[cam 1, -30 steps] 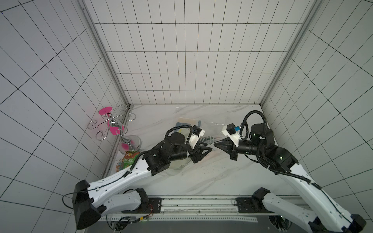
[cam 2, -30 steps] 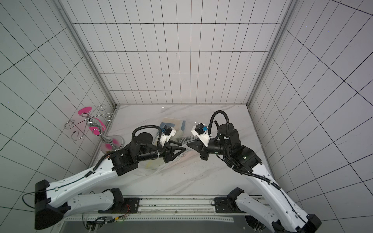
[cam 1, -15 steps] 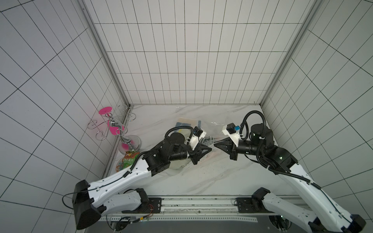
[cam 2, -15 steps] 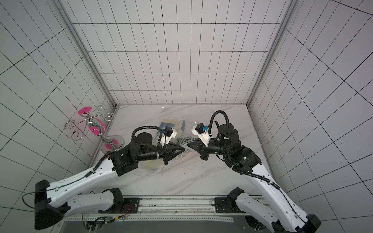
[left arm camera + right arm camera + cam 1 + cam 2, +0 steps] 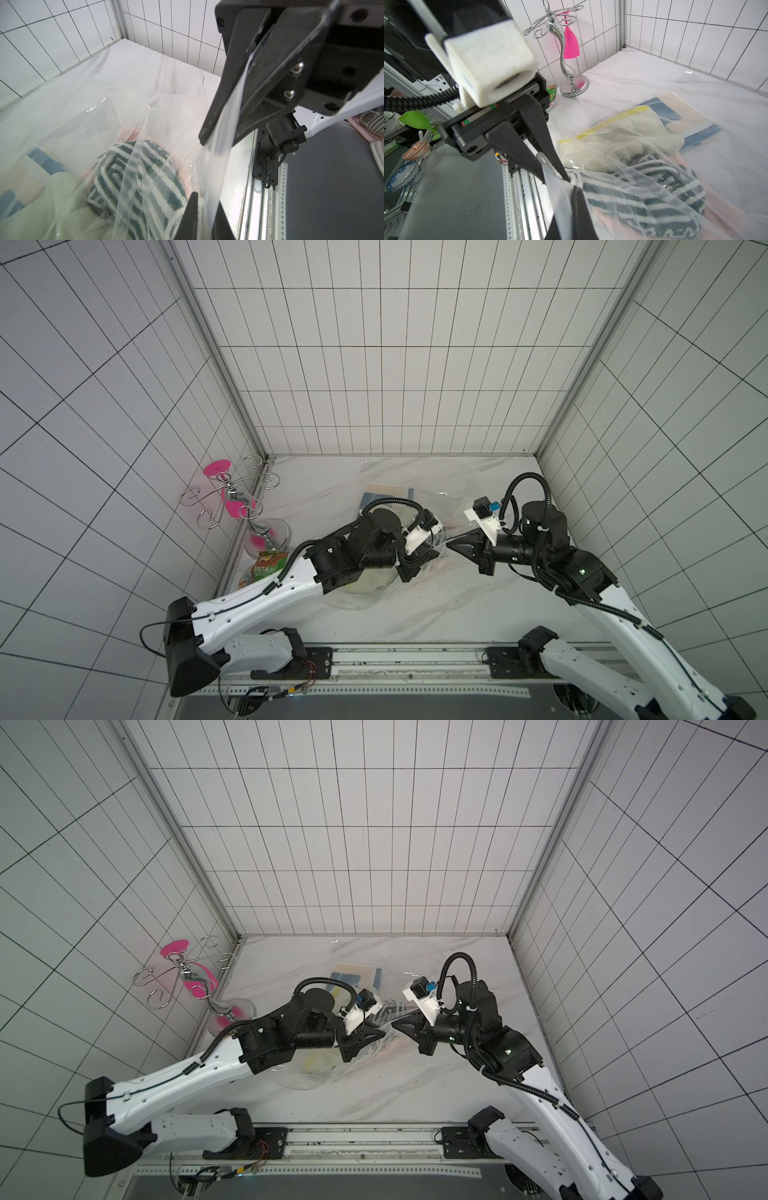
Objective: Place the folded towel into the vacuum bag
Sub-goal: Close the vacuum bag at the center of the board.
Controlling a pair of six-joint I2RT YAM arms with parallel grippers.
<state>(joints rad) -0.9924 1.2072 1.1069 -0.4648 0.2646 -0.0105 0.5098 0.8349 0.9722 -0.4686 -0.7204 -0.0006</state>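
Note:
The vacuum bag lies crinkled mid-table, its mouth edge lifted and stretched between both grippers. My left gripper is shut on that clear edge. Facing it tip to tip, my right gripper is shut on the same film. A dark green and white striped towel lies bunched under the film by the mouth. A pale yellow towel and a blue and cream one lie deeper in.
A chrome stand with pink glasses stands against the left wall, with a green snack pack next to it. The metal rail runs along the table's front edge. Tiled walls close in three sides.
My left gripper's jaws, apart a second ago, have shut on the bag's edge. The right arm has shifted slightly, keeping its grip.

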